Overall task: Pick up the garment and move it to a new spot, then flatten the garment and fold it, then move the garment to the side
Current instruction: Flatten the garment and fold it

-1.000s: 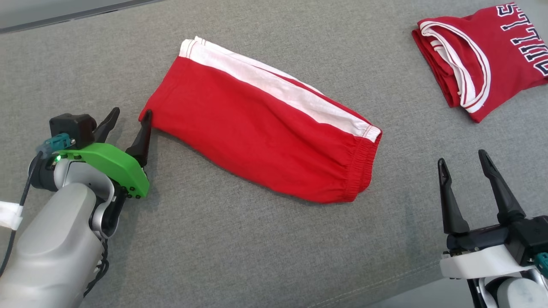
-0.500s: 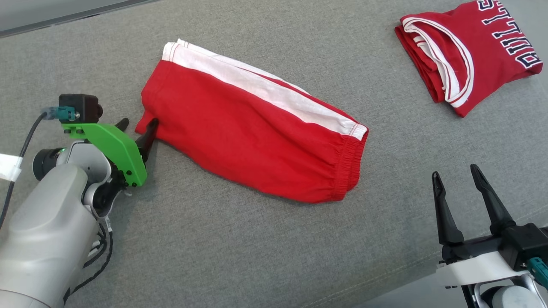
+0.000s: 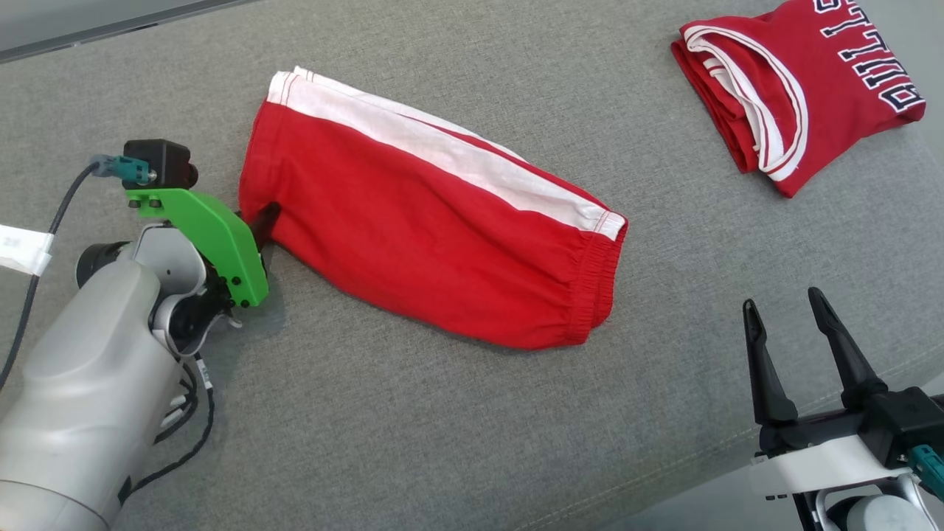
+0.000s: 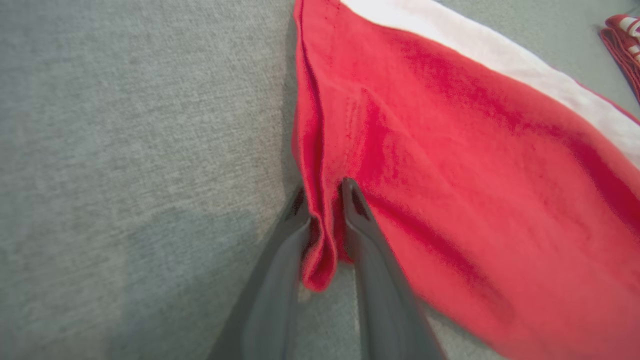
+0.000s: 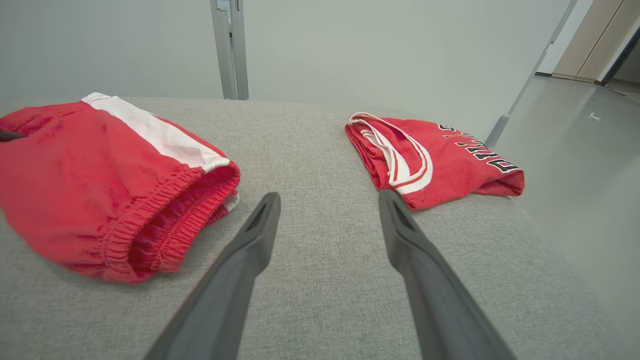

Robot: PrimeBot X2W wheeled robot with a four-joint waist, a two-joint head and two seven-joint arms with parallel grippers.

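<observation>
**Item 1.** Red cotton shorts with broad white side stripe and gathered elastic waistband (image 3: 442,243). Laid flat and diagonal on grey woven-fabric bench (image 3: 442,442). Leg hem toward the robot's left, waistband toward its right. Lightly creased.

**Item 2.** Left fingers (image 4: 356,210), long and dark, on a wrist with a green bracket (image 3: 214,236). Closing on a raised fold at the near corner of the shorts' leg hem. One finger on each side of that fold, red cloth bunched between and touching both. Remainder of the shorts spread away beyond the tips, resting on the bench.

**Item 3.** Right fingers (image 3: 767,369), long and dark, on a wrist with a white bracket (image 3: 818,461). Spread wide, holding nothing, over bare bench near its front edge. Apart from the shorts, with the waistband opening ahead and to the left in the right wrist view.

**Item 4.** Folded red jersey with white trim and dark block lettering (image 3: 833,81). At the far right of the bench, well apart from the shorts and from both pairs of fingers.
</observation>
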